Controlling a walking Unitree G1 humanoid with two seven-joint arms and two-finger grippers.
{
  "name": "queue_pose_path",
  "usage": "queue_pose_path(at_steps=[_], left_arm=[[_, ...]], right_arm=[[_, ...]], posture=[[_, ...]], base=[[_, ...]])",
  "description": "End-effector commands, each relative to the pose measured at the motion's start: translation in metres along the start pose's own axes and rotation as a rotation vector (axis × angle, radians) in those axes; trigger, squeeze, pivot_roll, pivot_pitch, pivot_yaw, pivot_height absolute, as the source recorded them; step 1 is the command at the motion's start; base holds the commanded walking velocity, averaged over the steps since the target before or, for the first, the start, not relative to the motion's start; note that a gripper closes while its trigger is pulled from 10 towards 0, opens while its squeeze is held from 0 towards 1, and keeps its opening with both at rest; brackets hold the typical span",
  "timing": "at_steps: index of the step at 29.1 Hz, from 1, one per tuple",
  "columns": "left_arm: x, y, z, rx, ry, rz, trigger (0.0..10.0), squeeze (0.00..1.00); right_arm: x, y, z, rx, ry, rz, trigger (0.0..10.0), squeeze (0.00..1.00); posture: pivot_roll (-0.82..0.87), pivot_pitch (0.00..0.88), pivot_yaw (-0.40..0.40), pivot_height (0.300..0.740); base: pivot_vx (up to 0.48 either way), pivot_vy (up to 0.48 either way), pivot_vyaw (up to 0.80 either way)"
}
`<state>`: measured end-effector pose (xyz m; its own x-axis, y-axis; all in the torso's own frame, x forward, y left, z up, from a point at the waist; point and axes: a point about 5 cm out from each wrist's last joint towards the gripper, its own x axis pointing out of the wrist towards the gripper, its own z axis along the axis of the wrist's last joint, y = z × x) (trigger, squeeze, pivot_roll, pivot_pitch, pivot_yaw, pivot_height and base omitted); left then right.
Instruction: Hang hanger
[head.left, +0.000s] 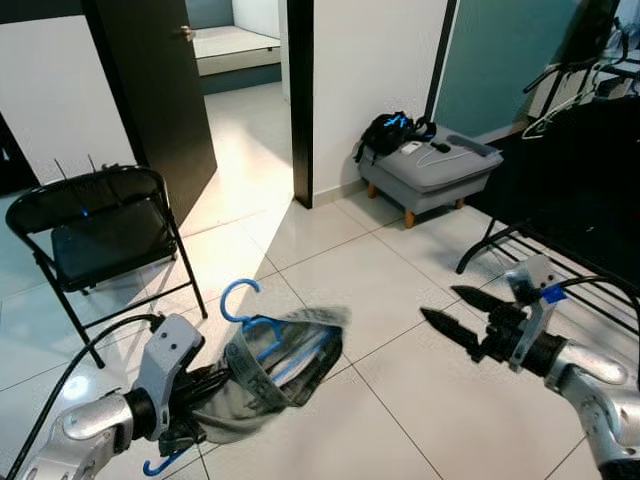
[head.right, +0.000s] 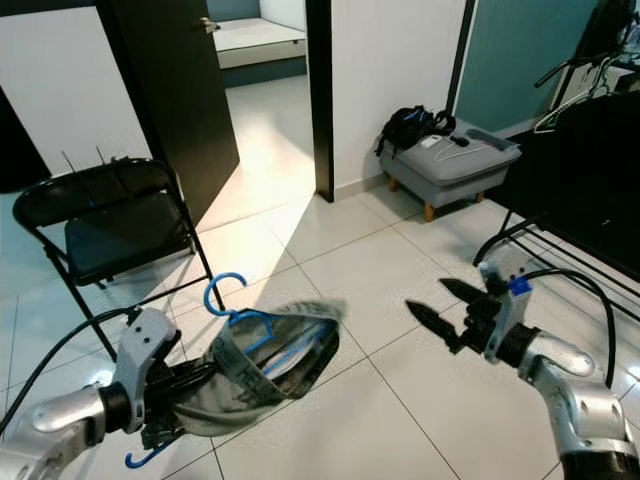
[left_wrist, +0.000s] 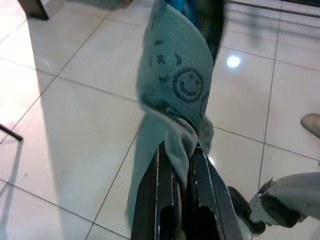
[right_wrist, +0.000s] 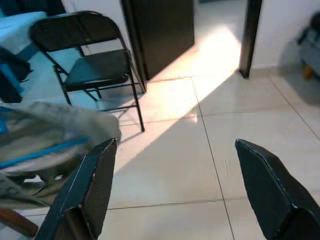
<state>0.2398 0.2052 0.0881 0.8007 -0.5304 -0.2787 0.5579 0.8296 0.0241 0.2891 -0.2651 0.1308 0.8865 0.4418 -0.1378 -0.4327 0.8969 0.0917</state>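
glossy white floor tiles (head.left: 330, 270), black folding chair (head.left: 95, 235); left gripper (head.left: 205, 385) clamps grey shirt (head.left: 270, 375) on blue hanger (head.left: 245, 305); right gripper (head.left: 455, 310) spread wide.

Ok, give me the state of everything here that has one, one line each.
left gripper: fingers shut on the grey garment
grey garment: held above the floor, bunched, draped on the blue hanger
blue hanger: inside the garment, hook free
right gripper: fingers open, empty
folding chair: unfolded, upright
dark door: open
black bag: resting on the grey footstool
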Motion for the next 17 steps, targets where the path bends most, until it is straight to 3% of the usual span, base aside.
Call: queue_pose_path(at_steps=[1, 2, 3, 4, 7, 8, 13, 16, 17], left_arm=[[0.000, 0.005, -0.002, -0.027, -0.036, 0.086, 10.0, 0.00], [0.003, 0.008, -0.004, -0.075, -0.085, 0.194, 10.0, 0.00], [0.003, 0.008, -0.004, -0.075, -0.085, 0.194, 10.0, 0.00], [0.005, 0.010, -0.006, -0.114, -0.126, 0.274, 10.0, 0.00], [0.008, 0.010, -0.009, -0.118, -0.139, 0.323, 10.0, 0.00], [0.012, 0.012, -0.013, -0.061, -0.121, 0.374, 10.0, 0.00], [0.016, 0.014, -0.009, -0.045, -0.149, 0.407, 10.0, 0.00], [0.022, 0.015, -0.001, 0.009, -0.168, 0.432, 10.0, 0.00], [0.025, 0.015, 0.005, 0.073, -0.174, 0.439, 10.0, 0.00]], right_arm=[[-0.002, -0.007, -0.021, 0.062, 0.051, -0.117, 10.0, 0.00], [-0.005, -0.011, -0.045, 0.108, 0.111, -0.260, 10.0, 0.00], [-0.005, -0.011, -0.045, 0.108, 0.111, -0.260, 10.0, 0.00], [-0.010, -0.012, -0.067, 0.139, 0.173, -0.375, 10.0, 0.00], [-0.017, -0.014, -0.084, 0.137, 0.230, -0.469, 10.0, 0.00], [-0.028, -0.017, -0.102, 0.129, 0.297, -0.588, 10.0, 0.00], [-0.033, -0.017, -0.111, 0.106, 0.327, -0.623, 10.0, 0.00], [-0.033, -0.017, -0.113, 0.110, 0.324, -0.646, 10.0, 0.00], [-0.033, -0.018, -0.113, 0.107, 0.322, -0.658, 10.0, 0.00]], posture=[[0.02, 0.000, 0.011, 0.735], [0.02, 0.000, 0.011, 0.735], [0.02, 0.000, 0.011, 0.735], [0.02, 0.000, 0.013, 0.735], [0.01, 0.000, 0.012, 0.735], [0.01, 0.000, 0.014, 0.735], [0.00, 0.000, 0.020, 0.735], [0.00, 0.000, 0.025, 0.735], [0.00, 0.000, 0.026, 0.735]], base=[[0.000, 0.000, -0.80], [0.000, 0.000, -0.80], [0.000, 0.000, -0.80], [0.000, 0.000, -0.80], [0.000, 0.000, -0.80], [0.000, 0.000, -0.80], [0.000, 0.000, -0.80], [0.000, 0.000, -0.80], [0.000, 0.000, -0.80]])
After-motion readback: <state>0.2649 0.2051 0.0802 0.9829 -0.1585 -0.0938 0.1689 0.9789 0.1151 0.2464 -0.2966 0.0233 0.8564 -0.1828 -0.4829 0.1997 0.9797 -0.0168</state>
